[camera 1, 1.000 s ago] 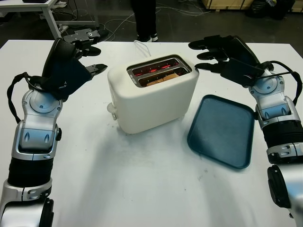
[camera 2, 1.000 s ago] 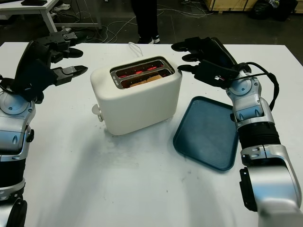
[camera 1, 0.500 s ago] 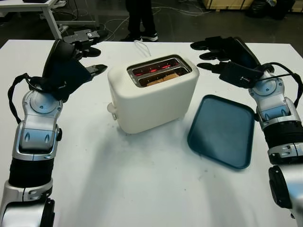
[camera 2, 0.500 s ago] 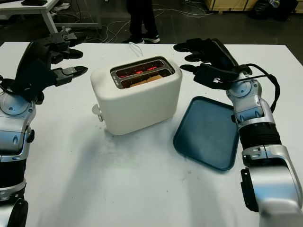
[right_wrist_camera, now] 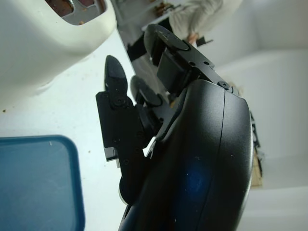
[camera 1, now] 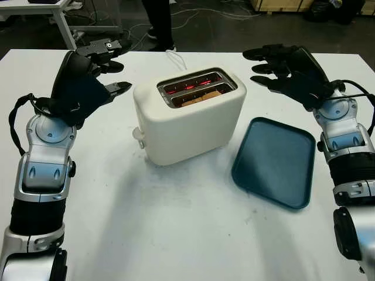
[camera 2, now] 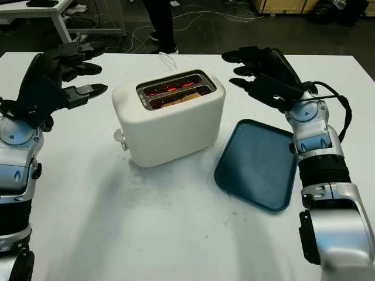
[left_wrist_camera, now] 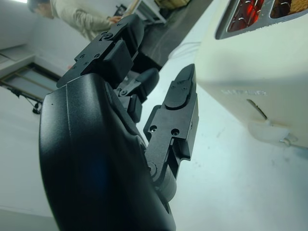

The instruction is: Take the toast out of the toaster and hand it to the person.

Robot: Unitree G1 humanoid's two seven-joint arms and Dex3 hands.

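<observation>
I'm looking down on a white table (camera 1: 176,234), the biggest thing in front of me. Near its middle stands a cream two-slot toaster (camera 1: 190,120), turned at an angle, with a white cord (camera 1: 173,57) trailing off behind it toward the far edge. Both slots glow red inside, and the toast (camera 1: 202,96) sits down in the nearer slot, its brown top edge just level with the opening. To the right of the toaster, close but not touching, a dark blue tray (camera 1: 273,161) lies flat on the table.

My left hand (camera 1: 105,65) hangs above the table to the left of the toaster, released and holding nothing, its fingers pointing toward the toaster's upper corner without touching it. My right hand (camera 1: 275,67) is up on the other side, beyond the tray's far edge, also released and holding nothing, fingers aimed at the toaster.

Past the far edge of the table I can see a person's legs (camera 1: 157,20) standing on the dark floor.
</observation>
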